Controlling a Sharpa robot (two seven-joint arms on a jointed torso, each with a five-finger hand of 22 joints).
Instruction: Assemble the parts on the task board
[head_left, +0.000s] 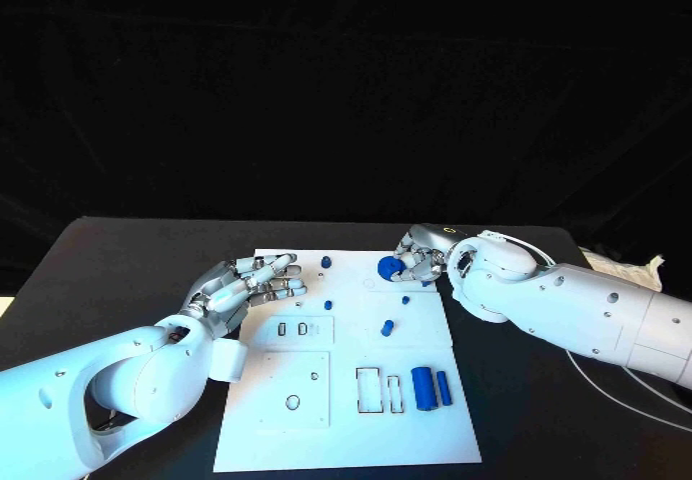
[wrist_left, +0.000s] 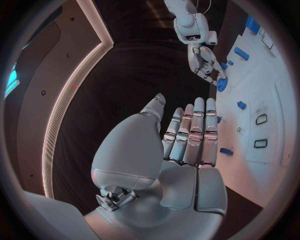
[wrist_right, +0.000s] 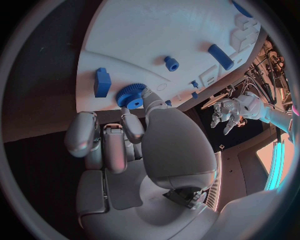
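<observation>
Head view: the right hand (head_left: 418, 262) is seen at the far edge of the task board (head_left: 346, 440), its fingers pinched on a blue gear (head_left: 388, 268). The left hand (head_left: 248, 287) hovers over the board's left edge, fingers held close together, nothing held. Two blue cylinders (head_left: 430, 387) lie side by side beside empty outlined slots (head_left: 379, 390).

Left wrist view: the left hand's fingers (wrist_left: 195, 131) are extended and bare, beside the board.

Right wrist view: the gear (wrist_right: 130, 95) is gripped at its rim by fingertips (wrist_right: 149, 96); a blue block (wrist_right: 102, 82) stands just beside it. Judged risk: with so shallow a grip the gear could tilt or slip, or knock the block.
</observation>
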